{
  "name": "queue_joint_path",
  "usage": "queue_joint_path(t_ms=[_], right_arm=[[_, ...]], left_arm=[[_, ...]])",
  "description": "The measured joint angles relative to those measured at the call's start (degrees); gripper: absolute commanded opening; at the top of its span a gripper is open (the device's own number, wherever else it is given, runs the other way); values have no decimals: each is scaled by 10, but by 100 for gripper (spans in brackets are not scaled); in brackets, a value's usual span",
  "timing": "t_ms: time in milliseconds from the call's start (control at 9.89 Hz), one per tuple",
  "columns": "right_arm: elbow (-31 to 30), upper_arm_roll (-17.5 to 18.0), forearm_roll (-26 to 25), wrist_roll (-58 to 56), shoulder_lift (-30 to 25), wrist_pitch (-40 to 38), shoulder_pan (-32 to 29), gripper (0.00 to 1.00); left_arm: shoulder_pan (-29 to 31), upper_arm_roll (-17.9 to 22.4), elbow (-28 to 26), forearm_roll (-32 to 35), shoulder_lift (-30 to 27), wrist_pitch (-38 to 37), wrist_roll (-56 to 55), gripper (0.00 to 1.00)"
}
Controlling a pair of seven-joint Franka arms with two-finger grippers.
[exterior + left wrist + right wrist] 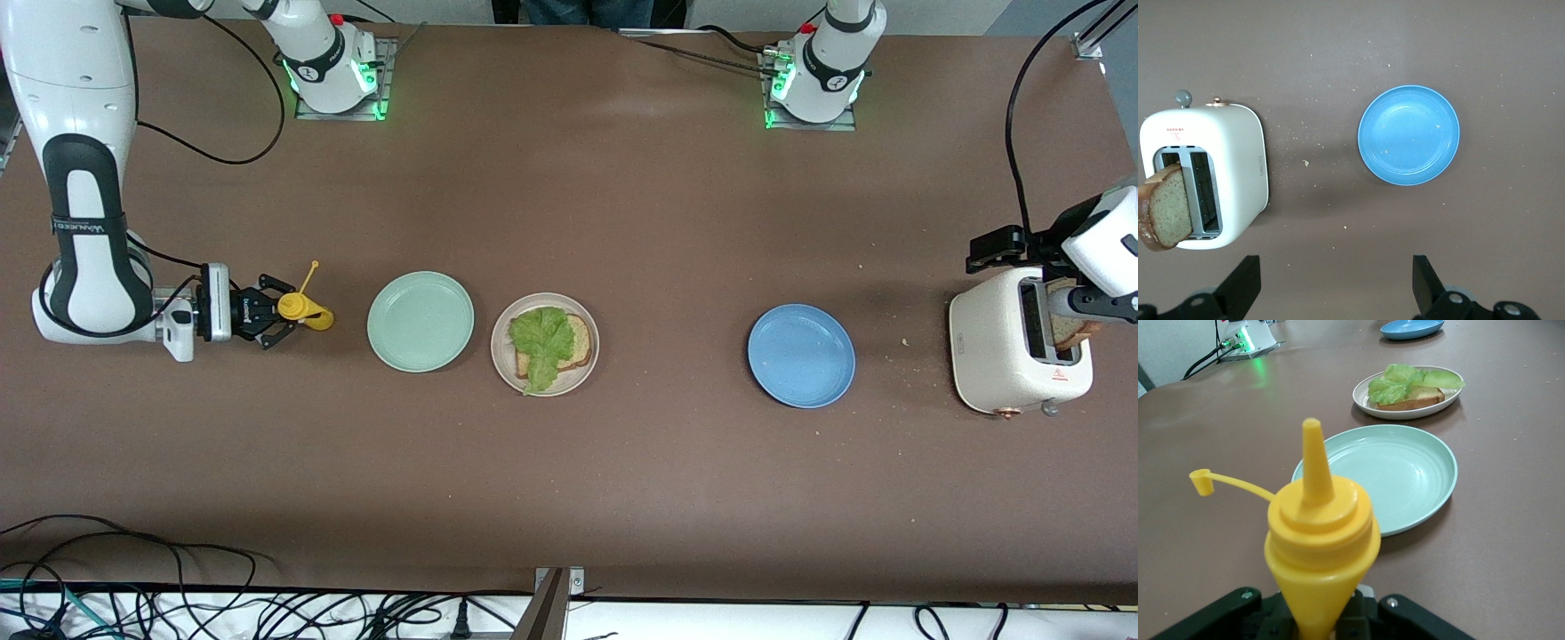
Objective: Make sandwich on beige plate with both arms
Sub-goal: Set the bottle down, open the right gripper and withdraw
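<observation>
**Half-built sandwich, mustard in hand**

The beige plate [545, 344] sits mid-table holding one bread slice [569, 345] under lettuce [540, 342]. At its 9 o'clock in the front view: the mint plate [420, 321], then the right gripper [277, 322] pinching a yellow squeeze bottle [305, 310]. At 3 o'clock: the blue plate [801, 356], then the toaster [1013, 342] with a bread slice [1166, 212] poking out, left gripper [1335, 283] spread wide above it.
</observation>
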Motion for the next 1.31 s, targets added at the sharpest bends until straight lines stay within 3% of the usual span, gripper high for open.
queue_joint_path(t_ms=[101,202,809,1315], right_arm=[[0,2,5,-3,4,0,0,89],[0,5,9,-3,5,0,-1,100],[2,2,20,-21,5,0,-18,100],[4,-43,-24,-26,-21,0,-32,100]], left_arm=[[0,0,0,0,1,0,0,100],[0,0,0,0,2,0,0,100],[0,0,0,0,2,0,0,100],[0,0,0,0,2,0,0,100]])
